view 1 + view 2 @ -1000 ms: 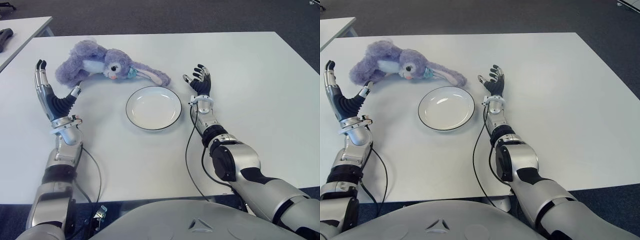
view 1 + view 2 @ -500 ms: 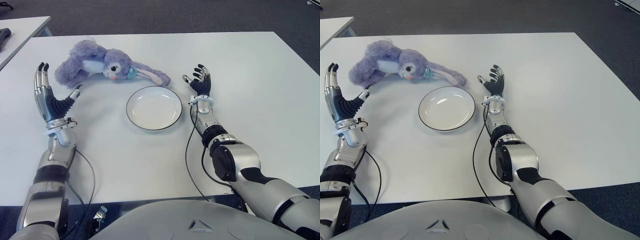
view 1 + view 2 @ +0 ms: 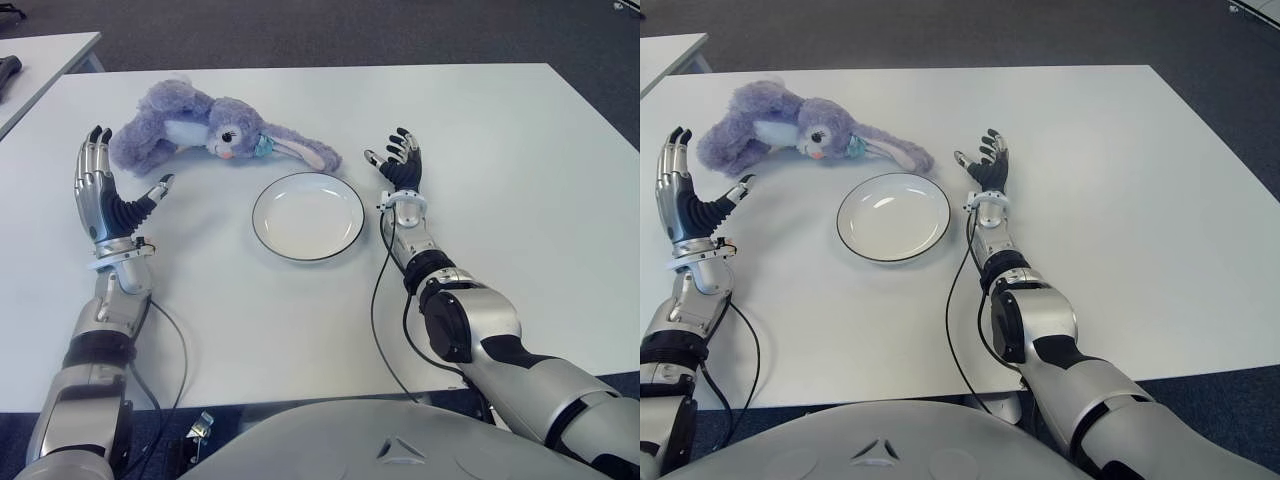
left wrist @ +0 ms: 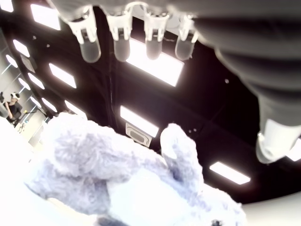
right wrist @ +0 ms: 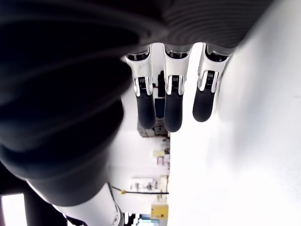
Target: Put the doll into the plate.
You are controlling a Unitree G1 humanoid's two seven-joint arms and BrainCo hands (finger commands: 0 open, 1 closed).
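Left hand: fingers spread, empty, near the doll.
Right hand: open, empty, right of the plate.
Doll: purple rabbit lying on table behind white plate.

Only the left hand has moved. A second ago it stood in almost the same place, with its thumb tip close against the near edge of the doll. Now its fingers sit a little farther in toward the plate, and the thumb is clear of the doll with bare table showing between them. The fingers, open then as now, have tipped from leaning outward to standing more upright.
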